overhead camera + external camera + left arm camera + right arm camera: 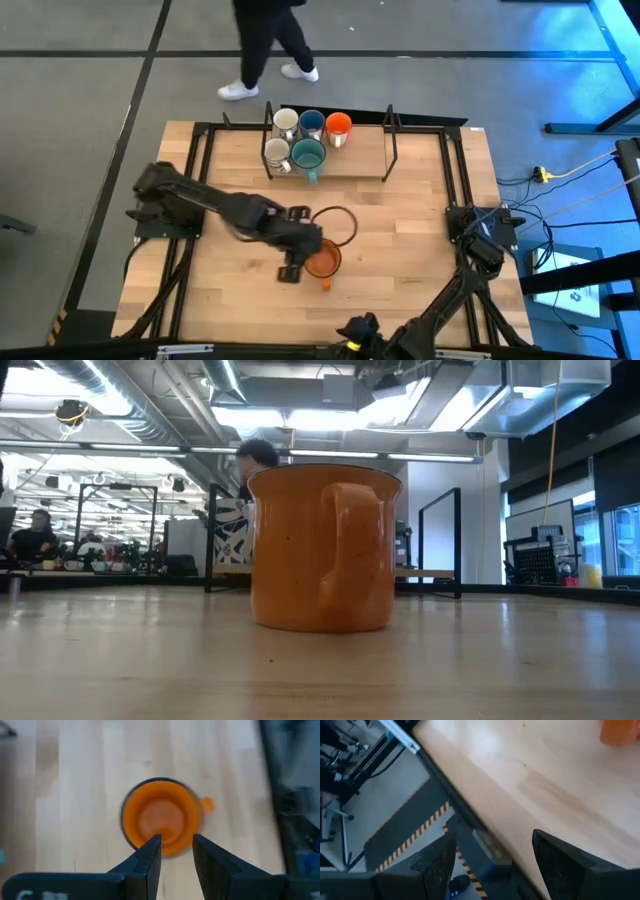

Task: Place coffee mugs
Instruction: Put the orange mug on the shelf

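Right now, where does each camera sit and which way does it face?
High: overhead, straight down on the table; both arms show.
Low: table height, level across at the orange mug; no arm shows.
Left wrist: above the orange mug, looking down past the left gripper.
Right wrist: at the table's edge, past the open right gripper.
All four share the orange mug.

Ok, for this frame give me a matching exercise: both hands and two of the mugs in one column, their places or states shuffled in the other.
1. left hand
2. right hand
3. teal mug
4. lone orange mug

a. open, at the table's near edge, away from every mug
b. upright on bare wood mid-table
c. open, right above an orange mug
d. among other mugs in the black wire frame at the far edge

Pairs: 1-c, 2-a, 3-d, 4-b
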Robot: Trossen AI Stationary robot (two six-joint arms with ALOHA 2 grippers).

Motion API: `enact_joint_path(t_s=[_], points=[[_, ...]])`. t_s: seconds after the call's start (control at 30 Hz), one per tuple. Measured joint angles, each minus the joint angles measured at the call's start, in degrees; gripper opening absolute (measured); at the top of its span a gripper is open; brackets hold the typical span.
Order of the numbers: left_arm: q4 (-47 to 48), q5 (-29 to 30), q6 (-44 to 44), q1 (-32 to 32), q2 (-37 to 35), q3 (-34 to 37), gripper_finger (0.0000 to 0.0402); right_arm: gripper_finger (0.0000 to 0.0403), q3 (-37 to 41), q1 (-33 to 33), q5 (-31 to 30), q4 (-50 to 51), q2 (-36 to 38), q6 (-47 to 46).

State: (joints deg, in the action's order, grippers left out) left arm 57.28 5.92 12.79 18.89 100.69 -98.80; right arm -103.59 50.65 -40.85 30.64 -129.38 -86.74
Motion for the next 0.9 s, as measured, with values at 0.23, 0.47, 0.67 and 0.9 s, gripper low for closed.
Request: enact_joint_path(t_s=[0.23, 0.47, 0.67, 0.9], points=[[-0.6, 0.8, -2.5, 8.5, -13.7, 6.1, 0.0105, 0.0248, 0.1, -5.0, 5.7, -0.4, 0.0, 4.4], [-8.4, 7.8, 9.4, 15.8, -34.3, 27.3, 0.0105, 0.0248, -7.0, -8.1, 3.3, 12.3, 0.0, 6.5], [-8.8, 13.3, 21.3, 20.8, -48.6, 41.0, 0.0105, 0.0248, -15.4, -10.0, 3.1, 33.6, 0.0, -1.8], [-8.8, 13.6, 22.2, 22.2, -56.8, 48.4, 0.0105, 0.0248, -14.2, -13.4, -0.6, 32.6, -1.7, -10.7]])
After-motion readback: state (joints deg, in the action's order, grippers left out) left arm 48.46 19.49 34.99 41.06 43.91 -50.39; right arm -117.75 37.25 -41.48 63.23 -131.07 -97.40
